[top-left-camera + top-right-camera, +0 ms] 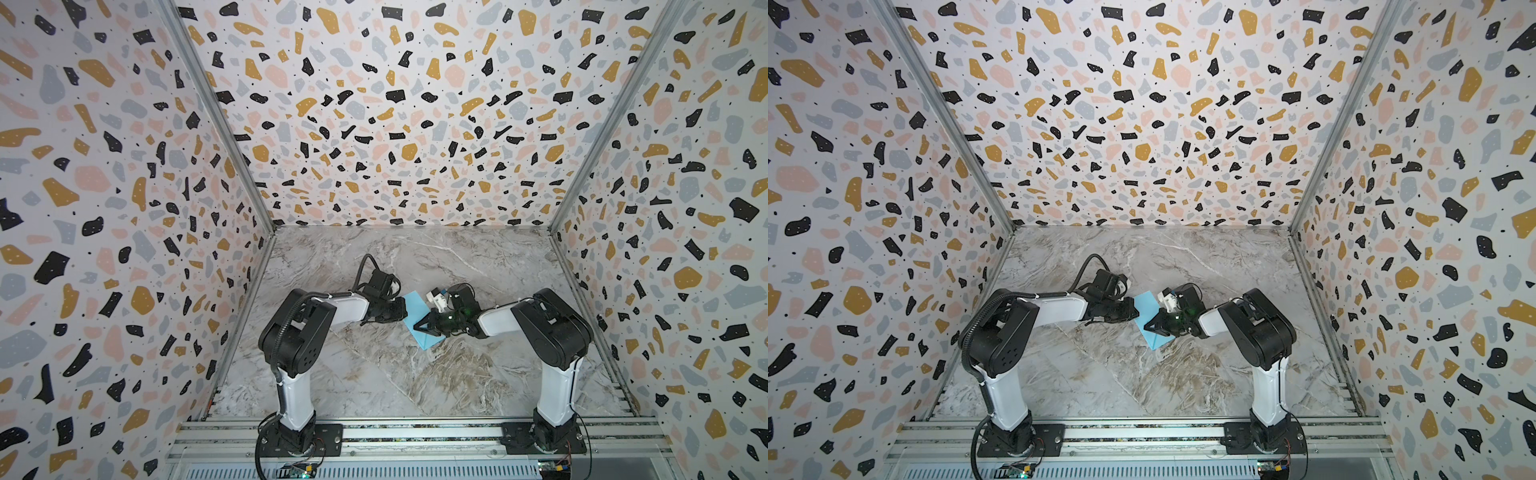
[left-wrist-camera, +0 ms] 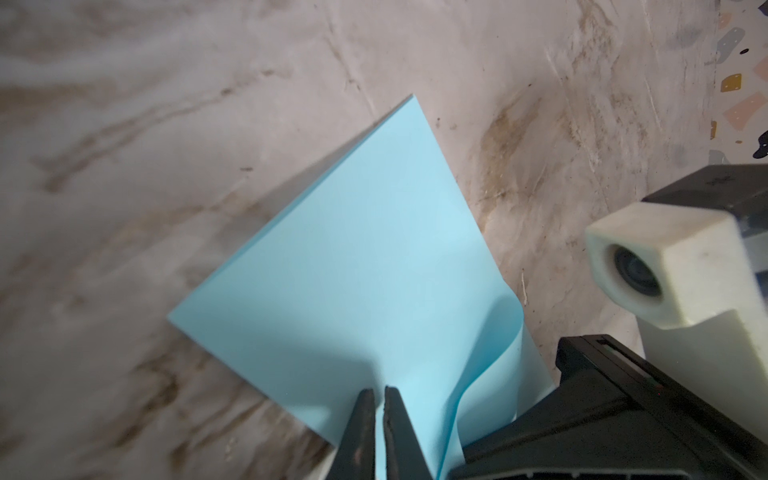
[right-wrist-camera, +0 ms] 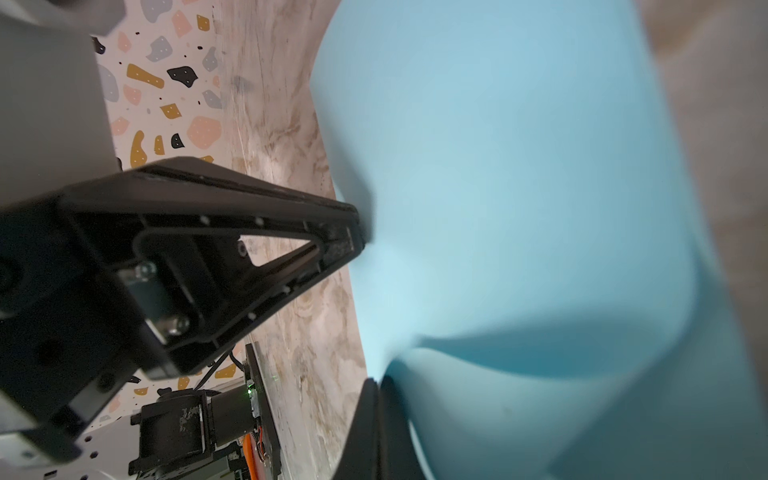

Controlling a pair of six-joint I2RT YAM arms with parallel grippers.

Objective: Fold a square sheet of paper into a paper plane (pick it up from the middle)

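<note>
Square sheet of paper (image 2: 353,257): left hand (image 2: 379,392), right hand (image 3: 376,384) pinch edges.

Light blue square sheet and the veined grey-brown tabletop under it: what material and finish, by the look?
Light blue square sheet: thin matte paper, probably; it bends in a soft curl and shows no glare. Veined grey-brown tabletop: marble-patterned, smooth, faint sheen; real stone or printed laminate, cannot tell.
</note>
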